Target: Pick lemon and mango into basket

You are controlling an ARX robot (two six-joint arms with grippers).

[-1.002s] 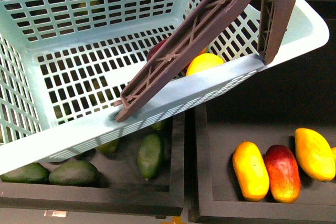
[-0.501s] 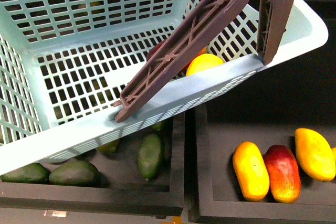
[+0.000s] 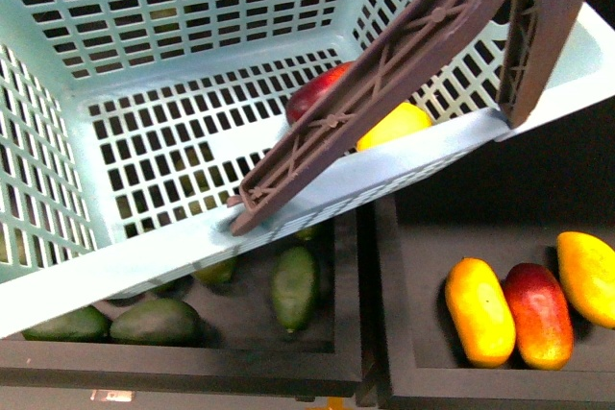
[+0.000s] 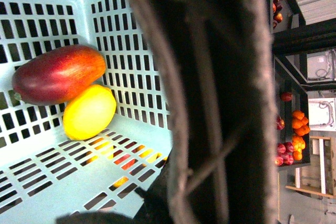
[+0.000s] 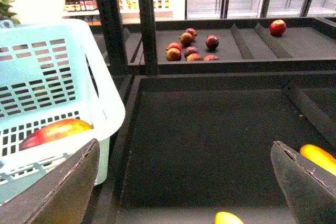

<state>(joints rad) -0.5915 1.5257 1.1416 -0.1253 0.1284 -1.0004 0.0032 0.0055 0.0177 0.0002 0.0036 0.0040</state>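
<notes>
Right fingers (image 5: 56, 192) spread, empty | left unclear | smooth mango (image 4: 58, 73) touching oval lemon (image 4: 90, 112) | slotted basket (image 3: 144, 36)

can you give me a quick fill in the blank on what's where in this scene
1. The mango and lemon lie inside the ____.
2. In the left wrist view, the lemon and mango are ____ each other.
3. The dark tray under the basket holds green ____.
4. The right gripper is ____.

Missing words: basket; touching; avocados; open

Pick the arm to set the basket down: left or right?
Left, probably: its wrist view is filled by the basket handle. The right gripper hangs open over a dark tray beside the basket.
</notes>
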